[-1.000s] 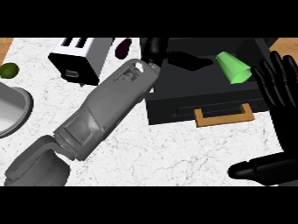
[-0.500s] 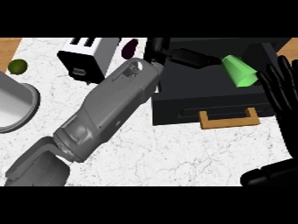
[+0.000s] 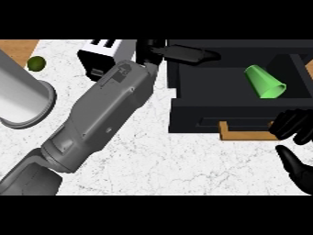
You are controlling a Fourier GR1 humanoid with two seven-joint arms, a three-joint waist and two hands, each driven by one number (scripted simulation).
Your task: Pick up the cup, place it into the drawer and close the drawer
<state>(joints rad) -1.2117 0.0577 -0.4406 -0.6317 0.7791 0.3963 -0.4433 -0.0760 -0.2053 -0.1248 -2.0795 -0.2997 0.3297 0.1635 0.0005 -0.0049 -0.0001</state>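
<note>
The green cup (image 3: pixel 265 81) lies on its side inside the open black drawer (image 3: pixel 206 112), toward its right half. My left forearm crosses the counter from the lower left. Its hand (image 3: pixel 180 51) lies with straight fingers on the drawer unit's back left corner, apart from the cup. My right hand (image 3: pixel 299 129) is at the lower right, fingers relaxed just in front of the drawer's face, beside the wooden handle (image 3: pixel 243 135). Its thumb points up-left below them. Neither hand holds anything.
A tall white canister (image 3: pixel 16 96) stands at the left. A small green lime (image 3: pixel 36 63) lies behind it. A black-and-white toaster (image 3: pixel 103 56) sits left of the drawer unit, partly hidden by my left forearm. White marble counter (image 3: pixel 179 160) lies in front.
My right hand has come down from beside the drawer to its front face near the handle. The cup stays in the drawer, and my left hand has drawn back to the left, away from the cup.
</note>
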